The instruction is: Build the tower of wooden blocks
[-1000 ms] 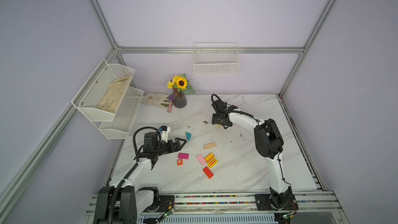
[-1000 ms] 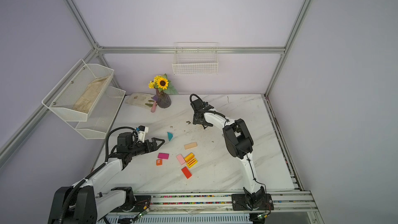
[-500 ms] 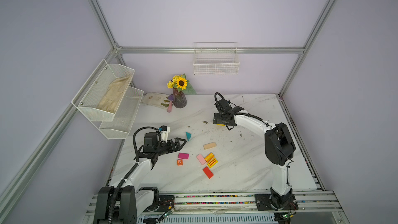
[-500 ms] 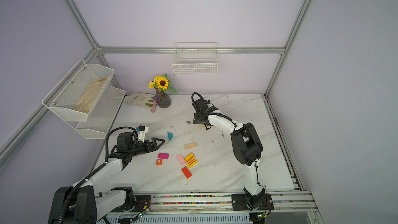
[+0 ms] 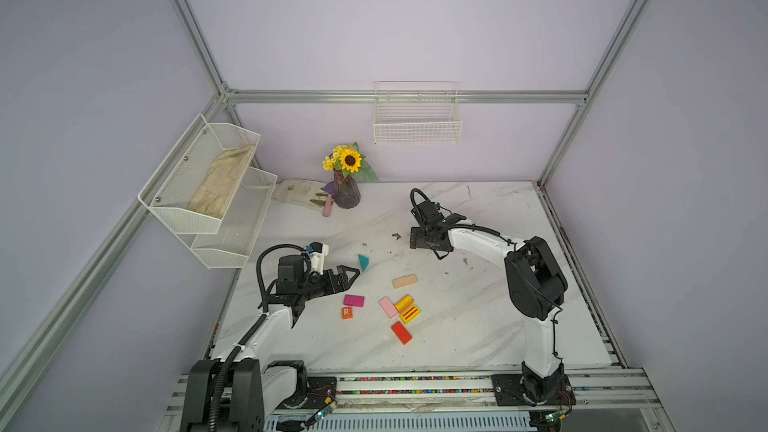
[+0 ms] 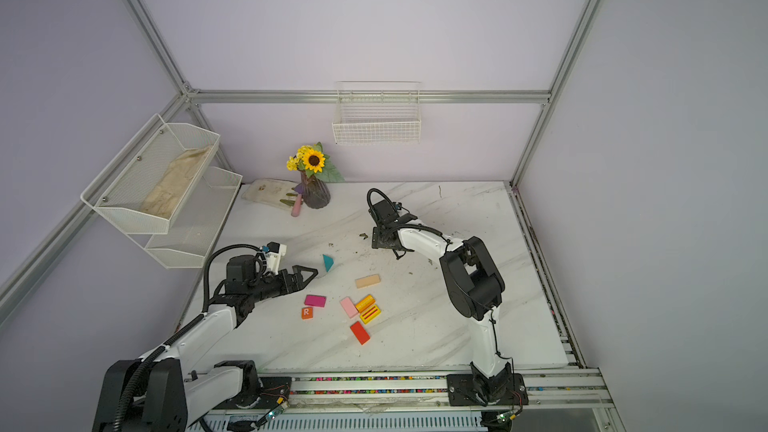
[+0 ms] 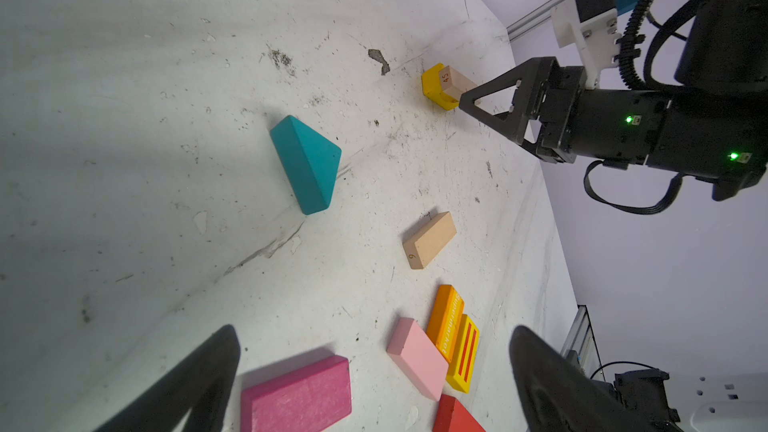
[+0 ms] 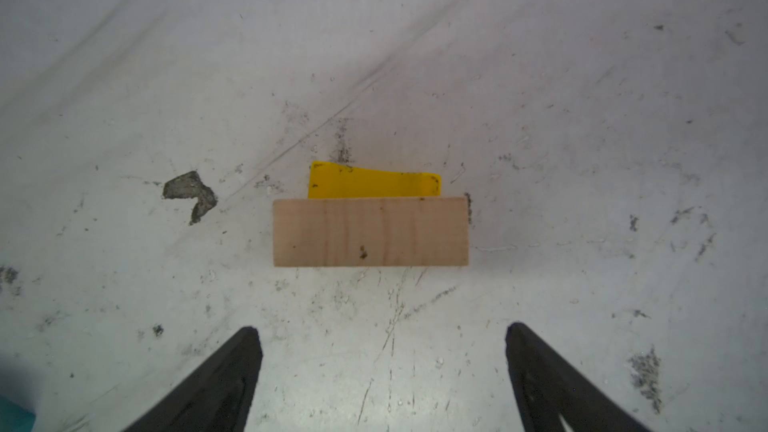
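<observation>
Gaping wide, left tool (image 7: pixel 374 336) and right tool (image 8: pixel 382 332) hang over scuffed, lilac-walled marble table (image 5: pixel 478 326).

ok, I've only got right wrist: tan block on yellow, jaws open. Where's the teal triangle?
Observer: The teal triangle lies loose on the table, on the left arm's side of your stack.
Operator: Left gripper holding anything?
Observer: No, the left gripper is open and empty, close to the magenta block.
Operator: More tan pieces?
Observer: Yes, a loose tan block lies flat on its own, between your stack and the orange slab.
</observation>
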### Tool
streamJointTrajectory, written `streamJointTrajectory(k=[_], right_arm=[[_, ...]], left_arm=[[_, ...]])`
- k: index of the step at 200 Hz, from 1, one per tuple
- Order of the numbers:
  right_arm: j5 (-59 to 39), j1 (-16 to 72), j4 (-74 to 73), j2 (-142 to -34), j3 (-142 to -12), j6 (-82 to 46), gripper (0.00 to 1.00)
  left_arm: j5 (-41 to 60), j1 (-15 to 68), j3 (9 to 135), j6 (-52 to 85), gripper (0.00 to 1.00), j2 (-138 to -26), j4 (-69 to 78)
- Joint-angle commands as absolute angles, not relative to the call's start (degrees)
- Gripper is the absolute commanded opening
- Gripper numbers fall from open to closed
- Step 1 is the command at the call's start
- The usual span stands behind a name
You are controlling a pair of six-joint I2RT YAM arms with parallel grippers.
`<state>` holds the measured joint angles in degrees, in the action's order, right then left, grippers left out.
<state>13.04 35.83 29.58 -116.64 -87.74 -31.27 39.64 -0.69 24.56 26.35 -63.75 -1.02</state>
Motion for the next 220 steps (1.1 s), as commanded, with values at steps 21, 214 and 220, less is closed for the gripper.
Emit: streamJointTrajectory(k=[21, 214, 220], right_arm=[[13.54, 34.94, 29.27, -119.34, -89.69, -32.43, 0.90], [12.92, 33.57, 29.51, -123.54, -93.71, -31.91, 0.83], [12.92, 33.53, 29.52, -123.65, -93.84, -31.86, 0.83]], left_arm=[[40.08, -0.77, 28.40, 25.60, 1.00, -63.76, 0.57], [39.97, -0.73, 28.41, 25.58, 1.00, -63.98, 0.57], [39.96, -0.75, 28.47, 25.60, 1.00, -63.98, 0.55]])
